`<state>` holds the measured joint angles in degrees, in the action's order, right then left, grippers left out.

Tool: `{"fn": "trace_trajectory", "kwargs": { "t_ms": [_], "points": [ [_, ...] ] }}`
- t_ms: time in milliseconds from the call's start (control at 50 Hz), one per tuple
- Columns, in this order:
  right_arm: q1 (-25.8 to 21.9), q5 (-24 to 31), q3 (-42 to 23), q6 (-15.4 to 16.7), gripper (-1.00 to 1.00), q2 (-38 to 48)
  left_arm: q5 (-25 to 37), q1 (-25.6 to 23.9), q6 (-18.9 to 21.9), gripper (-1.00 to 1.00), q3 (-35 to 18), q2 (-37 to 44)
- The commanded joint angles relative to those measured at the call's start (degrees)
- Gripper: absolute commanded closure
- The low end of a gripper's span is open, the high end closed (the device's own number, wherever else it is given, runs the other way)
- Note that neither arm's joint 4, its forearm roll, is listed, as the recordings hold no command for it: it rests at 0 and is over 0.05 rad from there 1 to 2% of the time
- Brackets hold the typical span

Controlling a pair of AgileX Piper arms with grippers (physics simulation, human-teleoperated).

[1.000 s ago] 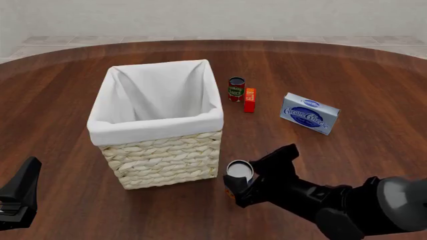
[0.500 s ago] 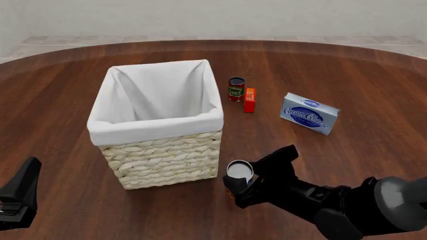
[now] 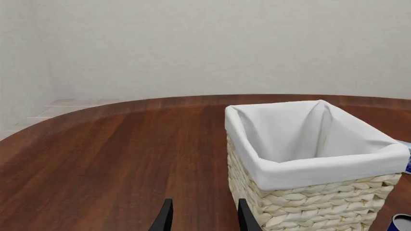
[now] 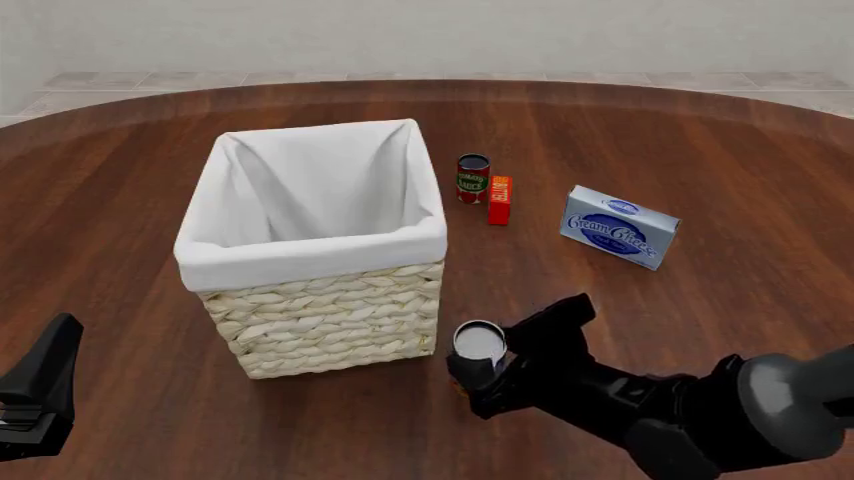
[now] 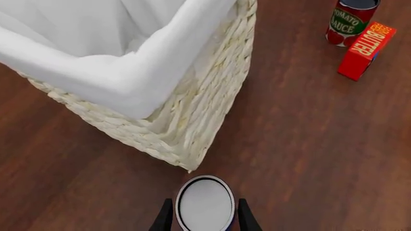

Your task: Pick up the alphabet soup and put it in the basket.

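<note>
The alphabet soup (image 4: 479,341) is a small silver-topped can standing on the table by the basket's near right corner. In the right wrist view the alphabet soup (image 5: 205,204) sits between my right gripper's (image 5: 205,220) two fingers, which flank its sides closely; the jaws look open. From the front, my right gripper (image 4: 485,358) reaches in around the can. The basket (image 4: 320,310), cream wicker with white lining, stands left of centre. My left gripper (image 3: 202,221) is open with nothing in it, low at the near left, facing the basket (image 3: 308,202).
A tomato sauce can (image 4: 473,178) and a red butter box (image 4: 499,200) stand behind the basket's right side. A blue cream cheese box (image 4: 618,227) lies further right. The left arm (image 4: 40,385) sits at the near left edge.
My right arm has shifted very slightly lower around the can. The can, the basket and the left arm have not moved.
</note>
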<state>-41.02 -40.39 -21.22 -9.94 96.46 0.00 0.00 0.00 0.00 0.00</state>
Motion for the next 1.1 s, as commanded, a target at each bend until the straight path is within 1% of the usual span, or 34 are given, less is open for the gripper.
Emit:
{"fn": "trace_trajectory", "kwargs": {
  "t_ms": [20,520,540,680,700,960,1100],
  "points": [
    [0.0,-0.1,0.0,-0.2,-1.0,0.3,0.0,0.0,0.0,-1.0,0.0,0.0],
    [-0.3,-0.6,-0.1,-0.3,-1.0,1.1,0.0,0.0,0.0,-1.0,0.0,0.0],
    [-0.2,-0.6,-0.1,-0.3,1.0,1.1,0.0,0.0,0.0,-1.0,0.0,0.0],
    [-0.5,-0.2,-0.3,-0.2,1.0,1.1,0.0,0.0,0.0,-1.0,0.0,0.0],
    [-0.3,-0.2,-0.3,0.2,1.0,1.0,0.0,0.0,0.0,-1.0,0.0,0.0],
    [-0.3,0.1,-0.3,0.2,1.0,0.8,0.0,0.0,0.0,-1.0,0.0,0.0],
    [0.5,0.5,0.1,0.9,1.0,-0.3,0.0,0.0,0.0,-1.0,0.0,0.0]
  ]
}}
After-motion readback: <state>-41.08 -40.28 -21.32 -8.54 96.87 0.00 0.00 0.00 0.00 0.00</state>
